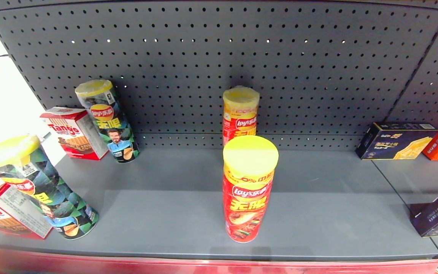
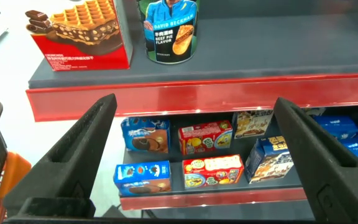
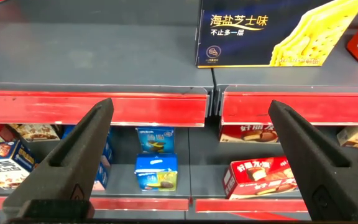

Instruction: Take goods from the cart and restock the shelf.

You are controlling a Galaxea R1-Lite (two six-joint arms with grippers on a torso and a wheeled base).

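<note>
Shelf (image 1: 165, 205) is judged partly stocked; left claw (image 2: 194, 102) and right claw (image 3: 191, 104) are held wide open, empty, just below it.

Chip can (image 1: 250, 188) standing on shelf (image 1: 165, 213); second can (image 1: 240, 114) sitting at its 12 o'clock, wafer box (image 1: 75, 132) at 10, cracker box (image 1: 395, 140) at 2.

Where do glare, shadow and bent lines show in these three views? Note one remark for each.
Head view: white glare washes out the left edge; the green can there leans outward while the front red can stands straight; the back half of the shelf is shadowed. Left wrist view: white glare beside the waffle box. Right wrist view: darker beneath the red strip.
</note>
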